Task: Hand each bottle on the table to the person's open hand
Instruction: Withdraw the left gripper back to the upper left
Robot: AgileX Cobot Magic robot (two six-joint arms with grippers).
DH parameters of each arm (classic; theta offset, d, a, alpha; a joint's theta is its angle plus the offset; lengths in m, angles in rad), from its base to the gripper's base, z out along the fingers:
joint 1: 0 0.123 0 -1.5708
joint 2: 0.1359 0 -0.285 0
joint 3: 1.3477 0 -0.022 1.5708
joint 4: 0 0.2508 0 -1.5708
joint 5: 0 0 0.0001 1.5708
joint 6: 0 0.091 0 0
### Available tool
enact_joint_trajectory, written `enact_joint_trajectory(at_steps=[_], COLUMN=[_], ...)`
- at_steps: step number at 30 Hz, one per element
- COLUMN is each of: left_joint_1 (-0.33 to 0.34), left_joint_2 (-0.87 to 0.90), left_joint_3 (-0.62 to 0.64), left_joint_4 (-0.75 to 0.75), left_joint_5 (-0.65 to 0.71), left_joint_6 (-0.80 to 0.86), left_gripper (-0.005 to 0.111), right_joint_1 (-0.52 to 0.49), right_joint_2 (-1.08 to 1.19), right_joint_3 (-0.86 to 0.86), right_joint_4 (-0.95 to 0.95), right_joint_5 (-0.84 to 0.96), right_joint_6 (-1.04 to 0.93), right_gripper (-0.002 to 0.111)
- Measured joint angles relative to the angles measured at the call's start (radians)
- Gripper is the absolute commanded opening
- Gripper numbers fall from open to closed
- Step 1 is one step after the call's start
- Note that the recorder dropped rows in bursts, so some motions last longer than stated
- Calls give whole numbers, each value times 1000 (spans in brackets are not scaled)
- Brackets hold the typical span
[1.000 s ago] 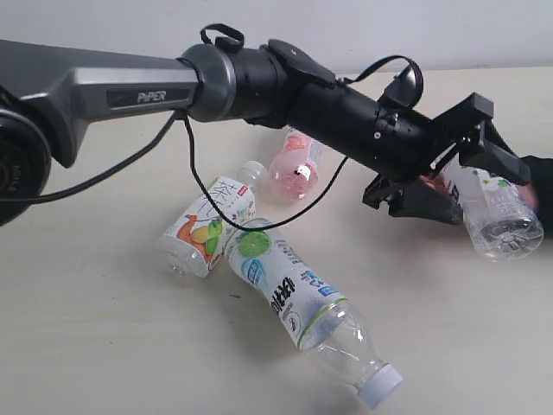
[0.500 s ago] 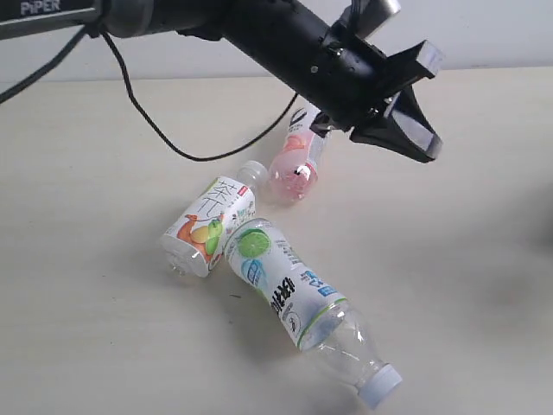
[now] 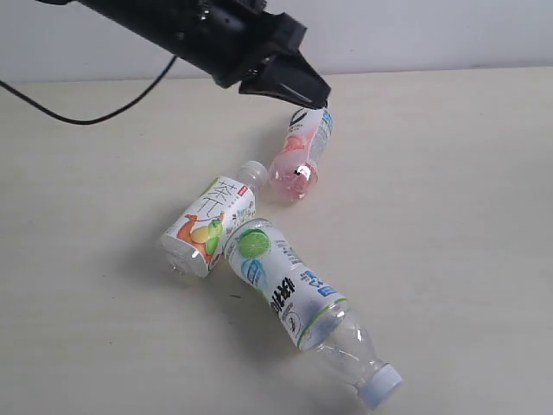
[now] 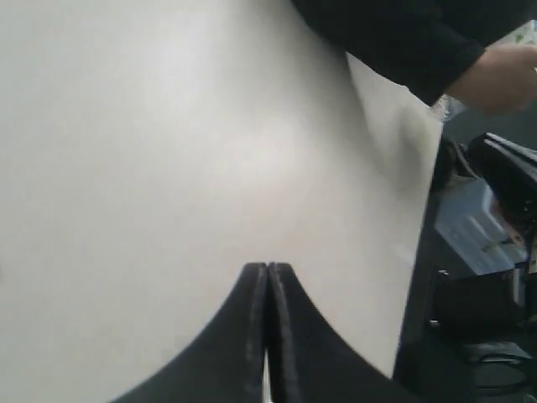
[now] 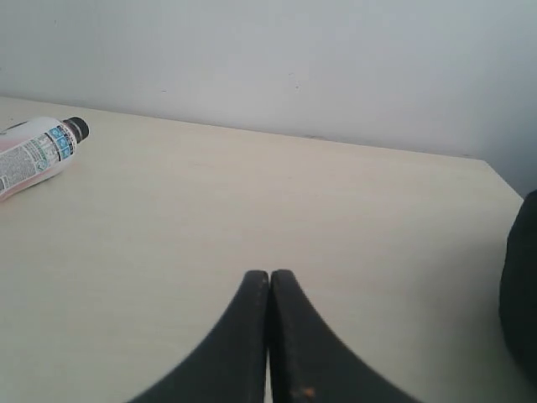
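Observation:
Three bottles lie on the table (image 3: 449, 216): the pink one (image 3: 298, 156), the orange-fruit one (image 3: 212, 220) and the lime one (image 3: 285, 285), which touches the orange-fruit one. My left gripper (image 3: 313, 93) hangs shut and empty high above the table, well clear of the pink bottle's capped end; in its wrist view the left gripper (image 4: 267, 267) has its jaws pressed together. That view also shows the person's hand (image 4: 503, 71) with a dark sleeve (image 4: 394, 34), and a bit of clear plastic (image 4: 449, 107) beside it. My right gripper (image 5: 268, 273) is shut and empty, far from the pink bottle (image 5: 33, 155).
The left arm's black cable (image 3: 95, 108) trails over the table's far left. A dark rounded shape (image 5: 522, 285) stands at the edge of the right wrist view. Dark equipment (image 4: 487, 252) sits beyond the table edge in the left wrist view.
My left arm has pulled back from the right side to the upper left and its jaws have shut. The slim bottle and the person's hand have gone from the exterior view.

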Motion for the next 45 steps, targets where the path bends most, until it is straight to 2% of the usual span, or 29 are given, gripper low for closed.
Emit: enact_joint_trajectory(at_steps=[6,11,20,45], left_joint_1=[21,21,23,23], left_joint_2=[-175,-351,-511,-509], left_joint_3=[168,329,444,447], left_joint_4=[95,250,270,272], left_joint_5=[-158,-389,-546,-583], left_joint_6=[112,76,63,59], left_gripper=[0,0,0,0], right_joint_1=[0,0,0,0], right_joint_2=[0,0,0,0], right_joint_3=[0,0,0,0], right_joint_4=[0,0,0,0], right_joint_5=[0,0,0,0], right_joint_6=[0,0,0,0], right_gripper=[0,0,0,0])
